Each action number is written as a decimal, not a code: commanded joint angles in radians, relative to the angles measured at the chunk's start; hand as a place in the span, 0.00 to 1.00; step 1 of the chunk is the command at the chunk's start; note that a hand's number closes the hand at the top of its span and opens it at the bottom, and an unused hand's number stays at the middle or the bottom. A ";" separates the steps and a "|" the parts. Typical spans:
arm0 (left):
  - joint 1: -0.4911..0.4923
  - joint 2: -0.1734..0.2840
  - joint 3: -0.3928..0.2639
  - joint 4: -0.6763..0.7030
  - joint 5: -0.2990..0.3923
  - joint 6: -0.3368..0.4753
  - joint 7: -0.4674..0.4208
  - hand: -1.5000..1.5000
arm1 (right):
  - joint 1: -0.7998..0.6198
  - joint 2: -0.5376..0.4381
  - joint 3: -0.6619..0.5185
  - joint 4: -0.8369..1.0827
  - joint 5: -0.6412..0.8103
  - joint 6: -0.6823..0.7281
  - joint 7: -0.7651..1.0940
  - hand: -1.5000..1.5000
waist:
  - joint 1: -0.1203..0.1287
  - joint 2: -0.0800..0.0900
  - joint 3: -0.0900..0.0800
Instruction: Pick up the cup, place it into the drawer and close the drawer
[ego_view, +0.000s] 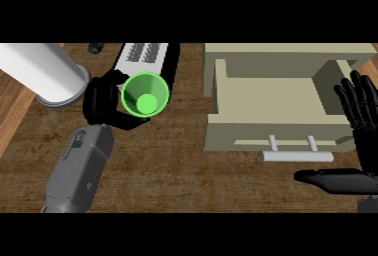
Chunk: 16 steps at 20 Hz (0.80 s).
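Head view, looking steeply down on the bench (184, 180). Nearest the viewer, the left forearm enters from the lower edge and runs up to the left hand (103, 107), whose fingers curl round the cup (145, 95) and grip it. The cup is green, its mouth facing up toward the viewer, and it sits at the hand's right side; the fingers cover only its left side. Whether it rests on the bench or is lifted cannot be told.

The right hand (359, 107) shows at the right edge, fingers straight and pointing up, open and holding nothing: it is resting.

The governing relation: the drawer (221, 135) lies to the right of the left hand, well apart from the cup, pulled open, with its handle (297, 156) on the near side. Its cavity lies just left of the right hand. The carry therefore appears to run rightward across the bench.

Beyond the left hand lie a white cylinder (40, 70) to its left and a ribbed white object (144, 52) directly behind the cup.
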 joint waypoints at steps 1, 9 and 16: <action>-0.059 -0.054 -0.049 -0.149 0.002 0.084 0.154 1.00 | 0.015 0.013 0.006 -0.012 0.007 -0.007 -0.004 0.00 | -0.005 0.002 0.000; -0.250 -0.075 -0.216 -0.225 0.008 0.295 0.377 1.00 | 0.055 -0.003 -0.013 -0.046 -0.028 0.029 -0.012 0.00 | -0.025 0.005 -0.001; -0.458 -0.076 -0.233 -0.084 0.021 0.404 0.469 1.00 | 0.040 0.023 0.021 -0.047 0.000 0.009 0.003 0.00 | -0.028 0.009 -0.001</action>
